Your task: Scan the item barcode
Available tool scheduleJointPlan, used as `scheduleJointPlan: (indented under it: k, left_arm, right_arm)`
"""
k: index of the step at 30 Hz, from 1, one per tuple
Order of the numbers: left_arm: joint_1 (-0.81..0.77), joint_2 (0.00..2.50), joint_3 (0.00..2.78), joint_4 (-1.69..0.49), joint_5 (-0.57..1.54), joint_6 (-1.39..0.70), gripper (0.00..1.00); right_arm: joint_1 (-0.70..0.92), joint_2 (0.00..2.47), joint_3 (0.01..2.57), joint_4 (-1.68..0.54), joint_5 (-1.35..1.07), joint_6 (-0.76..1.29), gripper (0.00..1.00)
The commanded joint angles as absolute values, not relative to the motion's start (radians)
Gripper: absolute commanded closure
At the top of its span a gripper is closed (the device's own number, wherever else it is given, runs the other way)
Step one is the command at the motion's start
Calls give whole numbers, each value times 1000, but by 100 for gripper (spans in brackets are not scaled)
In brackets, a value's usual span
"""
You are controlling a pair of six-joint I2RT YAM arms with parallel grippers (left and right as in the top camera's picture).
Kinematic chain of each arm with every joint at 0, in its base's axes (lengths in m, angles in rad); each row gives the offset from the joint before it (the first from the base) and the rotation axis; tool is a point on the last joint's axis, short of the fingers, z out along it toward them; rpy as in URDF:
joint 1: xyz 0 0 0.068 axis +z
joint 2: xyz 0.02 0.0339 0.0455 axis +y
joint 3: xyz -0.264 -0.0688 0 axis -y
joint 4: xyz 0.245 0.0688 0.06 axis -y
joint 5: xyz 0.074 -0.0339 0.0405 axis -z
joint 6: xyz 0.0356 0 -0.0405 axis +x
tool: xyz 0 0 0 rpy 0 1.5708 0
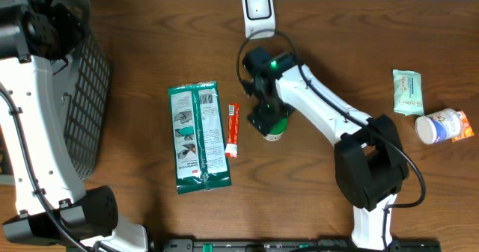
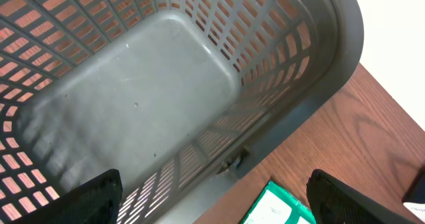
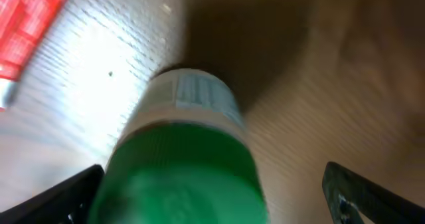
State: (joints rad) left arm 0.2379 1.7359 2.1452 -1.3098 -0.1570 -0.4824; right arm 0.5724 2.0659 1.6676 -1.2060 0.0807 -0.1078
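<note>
Bottle (image 3: 192, 98) stands upright, green cap up, inside the wide-open right gripper (image 3: 212, 174)

green cap on the bottle (image 3: 186, 177), red sachet (image 1: 232, 131), green-and-white pouch (image 1: 198, 136), grey latticed basket (image 2: 319, 58), brown wood-grain table (image 1: 135, 28).
</note>
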Motion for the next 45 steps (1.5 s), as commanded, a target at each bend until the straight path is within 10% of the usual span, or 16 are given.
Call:
scheduleJointPlan:
  k: [1,12,30,35,39,42,45]
  left_arm:
    - [241,1728,2150,-1313,-170,-480,12]
    - [241,1728,2150,-1313,-170,-480,12]
    - [241,1728,2150,-1313,-170,-480,12]
    - [241,1728,2150,-1313,-170,-480,12]
    - [241,1728,2150,-1313,-170,-481,12]
    - [241,1728,2150,-1313,-170,-480,12]
    - [241,1728,2150,-1313,-170,-480,12]
  right_arm:
    - [570,2065,1768,-1267,97,56,1]
    - [471,2017,1780,-1301,-367,157,1]
    - [439,2010,1729,-1279,-290,194,1]
    - [417,1992,1735,-1296,-246,256,48]
    - [298,1846,1737,-1341,-9,460,57]
    - [154,1692,1737,-1396,170,567,99]
    - [-129,1553,1726,-1469,284,620,99]
